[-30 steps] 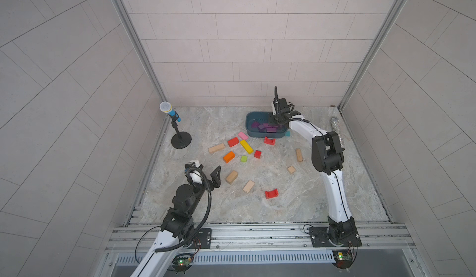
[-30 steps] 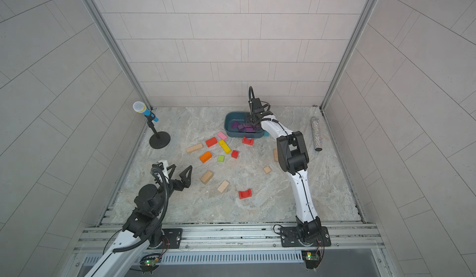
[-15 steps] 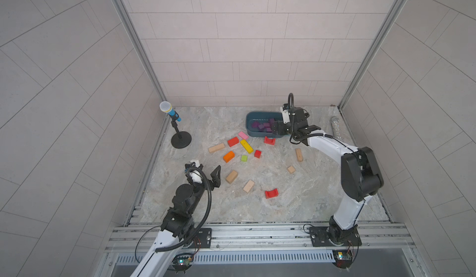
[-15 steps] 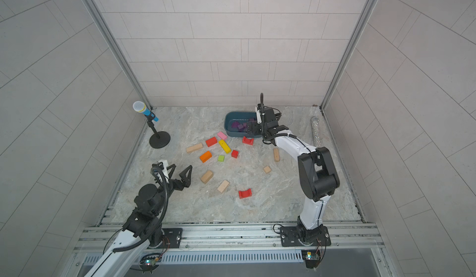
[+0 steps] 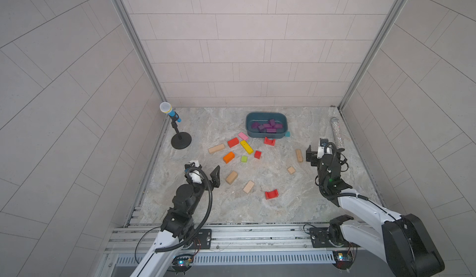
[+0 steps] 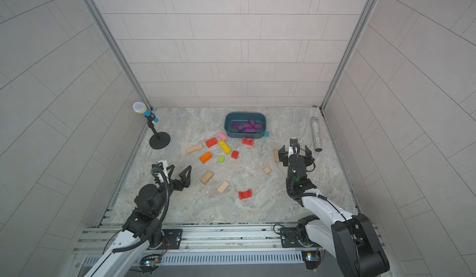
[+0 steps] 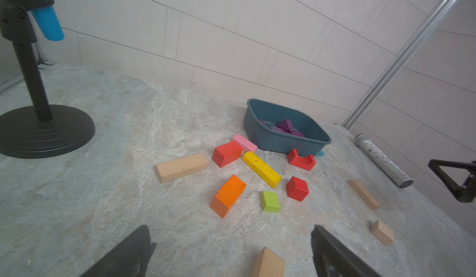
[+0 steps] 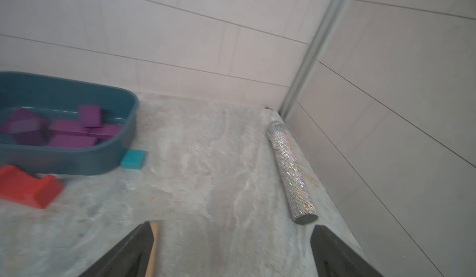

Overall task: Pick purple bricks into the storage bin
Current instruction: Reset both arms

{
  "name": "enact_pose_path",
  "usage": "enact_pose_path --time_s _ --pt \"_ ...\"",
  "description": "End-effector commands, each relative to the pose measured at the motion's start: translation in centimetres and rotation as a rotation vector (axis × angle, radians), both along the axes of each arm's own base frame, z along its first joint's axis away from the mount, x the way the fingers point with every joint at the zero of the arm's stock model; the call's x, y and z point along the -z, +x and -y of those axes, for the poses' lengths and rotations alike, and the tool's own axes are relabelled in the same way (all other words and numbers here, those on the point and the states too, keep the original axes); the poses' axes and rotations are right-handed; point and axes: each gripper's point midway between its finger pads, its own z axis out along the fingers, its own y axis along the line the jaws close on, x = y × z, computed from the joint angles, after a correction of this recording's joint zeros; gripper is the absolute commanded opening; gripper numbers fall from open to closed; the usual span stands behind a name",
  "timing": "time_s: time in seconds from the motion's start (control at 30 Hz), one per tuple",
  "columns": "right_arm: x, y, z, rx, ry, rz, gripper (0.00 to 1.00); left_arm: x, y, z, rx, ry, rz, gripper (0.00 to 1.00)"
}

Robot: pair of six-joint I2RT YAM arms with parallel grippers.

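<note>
The storage bin (image 5: 265, 135) (image 6: 244, 135), a dark teal tub, stands at the back of the table. Several purple bricks (image 5: 269, 127) (image 6: 248, 127) lie heaped inside it; they also show in the left wrist view (image 7: 286, 126) and the right wrist view (image 8: 72, 132). I see no purple brick outside the bin. My right gripper (image 5: 323, 152) (image 6: 295, 152) (image 8: 233, 228) hovers open and empty over the table's right side, well in front of the bin (image 8: 64, 161). My left gripper (image 5: 207, 172) (image 6: 178, 171) (image 7: 230, 233) is open and empty near the front left.
Red, yellow, orange, green, pink and bare-wood blocks lie scattered mid-table. A small teal block (image 5: 287, 134) touches the bin's right end. A wood block (image 5: 298, 155) lies beside my right gripper's left finger. A glitter cylinder (image 5: 337, 134) lies by the right wall, a microphone stand (image 5: 180, 140) back left.
My right arm has drawn back from over the bin to the right side of the table, and its gripper has opened. The left arm has stayed put.
</note>
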Motion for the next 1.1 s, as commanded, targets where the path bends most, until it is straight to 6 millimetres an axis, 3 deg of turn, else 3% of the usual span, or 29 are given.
enact_pose_path --time_s 0.0,0.1,0.27,0.37,0.47,0.53,0.63,0.7,0.77,0.87,1.07 --pt "0.4 -0.3 2.3 0.128 -0.04 0.023 1.0 -3.0 1.4 -2.2 -0.142 0.061 0.054 1.0" --pt "2.2 0.5 2.2 0.116 -0.046 0.009 1.0 -3.9 2.6 -4.7 -0.306 0.145 0.068 1.0" --pt "2.7 2.5 1.1 0.02 0.028 -0.004 1.0 -4.8 4.3 -8.6 -0.567 0.335 0.08 1.0" --pt "3.6 3.0 2.0 0.04 0.068 0.034 1.0 -3.3 5.9 -9.5 -0.615 0.432 0.048 1.0" --pt "4.9 3.2 2.8 0.067 0.086 0.092 1.0 -0.5 7.3 -10.7 -0.624 0.455 -0.007 1.0" --pt "5.6 2.9 2.7 0.066 0.092 0.037 1.0 1.2 8.0 -11.5 -0.641 0.437 -0.034 1.0" --pt "6.0 4.3 2.2 0.033 0.095 -0.032 1.0 1.9 9.8 -11.5 -0.629 0.433 -0.019 1.0" --pt "6.3 5.3 1.0 -0.042 0.076 -0.057 1.0 4.6 11.3 -12.0 -0.622 0.427 -0.103 1.0" --pt "6.5 5.6 0.0 -0.099 0.081 -0.1 1.0 4.4 12.3 -11.8 -0.618 0.457 -0.095 1.0" --pt "6.3 5.6 0.5 -0.07 0.08 -0.064 1.0 5.5 13.1 -12.5 -0.589 0.432 -0.242 1.0" --pt "6.3 5.4 1.3 -0.024 0.088 -0.07 1.0 6.0 13.8 -11.8 -0.506 0.399 -0.227 1.0"
